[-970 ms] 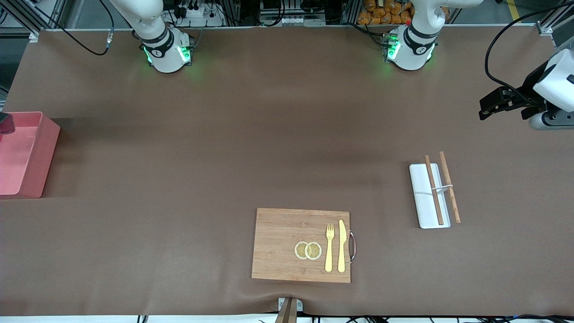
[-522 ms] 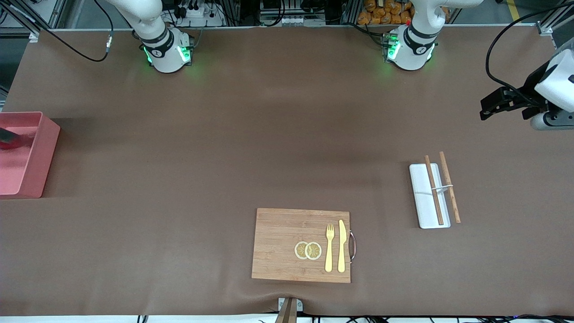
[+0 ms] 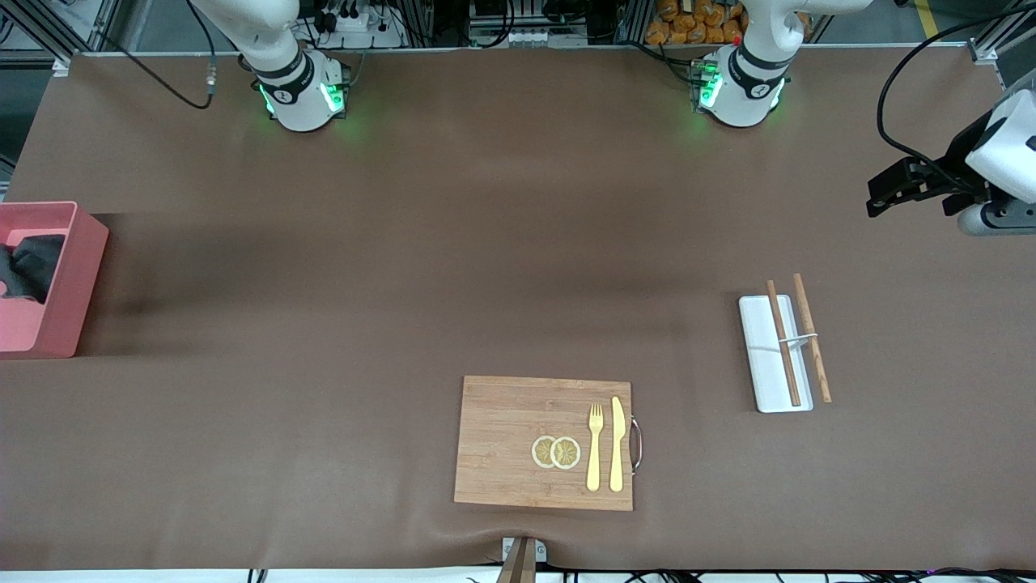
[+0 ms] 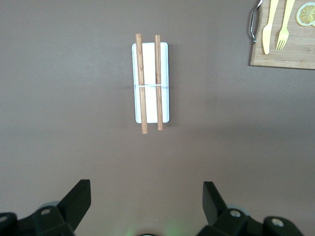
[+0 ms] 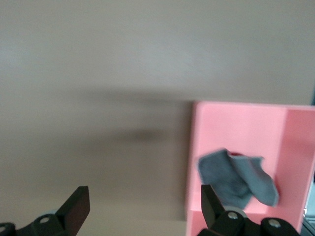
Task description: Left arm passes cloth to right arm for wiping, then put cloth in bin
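The dark grey cloth (image 3: 31,263) lies crumpled in the pink bin (image 3: 81,275) at the right arm's end of the table. In the right wrist view the cloth (image 5: 237,181) rests on the floor of the bin (image 5: 216,125), a little red showing at its edge. My right gripper (image 5: 144,191) is open and empty above the table by the bin's wall; it is out of the front view. My left gripper (image 3: 876,194) waits open and empty at the left arm's end, over bare table (image 4: 146,187).
A white tray (image 3: 761,364) with two wooden chopsticks (image 3: 783,344) lies toward the left arm's end. A wooden cutting board (image 3: 502,441) with lemon slices (image 3: 556,452), a yellow fork (image 3: 595,445) and knife (image 3: 617,444) sits near the front camera.
The cloth has dropped from the front view's edge into the bin and settled there. The left arm has not moved.
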`<state>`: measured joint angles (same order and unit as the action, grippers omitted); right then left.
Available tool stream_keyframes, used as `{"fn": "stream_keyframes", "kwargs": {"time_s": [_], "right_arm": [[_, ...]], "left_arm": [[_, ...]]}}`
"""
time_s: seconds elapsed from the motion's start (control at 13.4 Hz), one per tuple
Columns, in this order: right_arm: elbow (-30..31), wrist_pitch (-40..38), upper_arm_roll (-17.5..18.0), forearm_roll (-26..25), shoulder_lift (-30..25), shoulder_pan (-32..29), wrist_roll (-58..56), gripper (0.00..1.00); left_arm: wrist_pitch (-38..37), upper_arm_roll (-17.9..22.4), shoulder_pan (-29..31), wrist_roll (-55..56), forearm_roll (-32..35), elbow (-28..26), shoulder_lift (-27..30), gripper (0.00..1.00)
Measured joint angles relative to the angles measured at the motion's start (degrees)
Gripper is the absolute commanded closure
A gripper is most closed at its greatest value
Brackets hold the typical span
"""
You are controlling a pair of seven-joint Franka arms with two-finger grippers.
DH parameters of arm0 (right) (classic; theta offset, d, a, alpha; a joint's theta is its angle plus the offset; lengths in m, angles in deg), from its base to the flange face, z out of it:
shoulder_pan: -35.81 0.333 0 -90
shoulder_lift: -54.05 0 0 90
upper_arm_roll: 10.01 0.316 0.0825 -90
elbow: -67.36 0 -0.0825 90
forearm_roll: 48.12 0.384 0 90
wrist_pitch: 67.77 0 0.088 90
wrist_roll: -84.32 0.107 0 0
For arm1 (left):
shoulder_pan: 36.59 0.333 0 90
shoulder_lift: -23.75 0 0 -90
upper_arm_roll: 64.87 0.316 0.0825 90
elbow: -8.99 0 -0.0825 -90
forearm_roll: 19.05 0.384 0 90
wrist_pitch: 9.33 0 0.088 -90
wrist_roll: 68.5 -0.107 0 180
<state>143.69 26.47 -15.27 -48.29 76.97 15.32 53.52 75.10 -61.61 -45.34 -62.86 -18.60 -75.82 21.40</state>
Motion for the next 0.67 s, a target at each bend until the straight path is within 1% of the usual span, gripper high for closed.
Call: {"fn": "stream_keyframes", "kwargs": {"time_s": [0.15, 0.37, 0.52, 0.67], "right_arm": [[0.00, -2.37, -0.04, -0.05, -1.35, 5.95, 4.11, 0.00], [0.37, -5.75, -0.07, 0.08, -3.58, 9.66, 7.75, 0.00], [3.03, -7.31, 0.01, 1.19, -7.26, 11.41, 12.29, 0.00], [8.19, -8.13, 0.10, 2.05, -13.45, 14.36, 17.72, 0.00]], "left_arm": [[0.00, -0.01, 0.01, 0.00, 0.00, -0.06, 0.00, 0.00], [0.25, 0.01, 0.12, 0.03, 0.01, -0.39, 0.00, 0.00], [1.17, 0.06, 0.54, 0.28, 0.03, -1.35, 0.00, 0.00], [1.54, 0.07, 0.85, 1.99, 0.03, -2.08, 0.09, 0.00]]}}
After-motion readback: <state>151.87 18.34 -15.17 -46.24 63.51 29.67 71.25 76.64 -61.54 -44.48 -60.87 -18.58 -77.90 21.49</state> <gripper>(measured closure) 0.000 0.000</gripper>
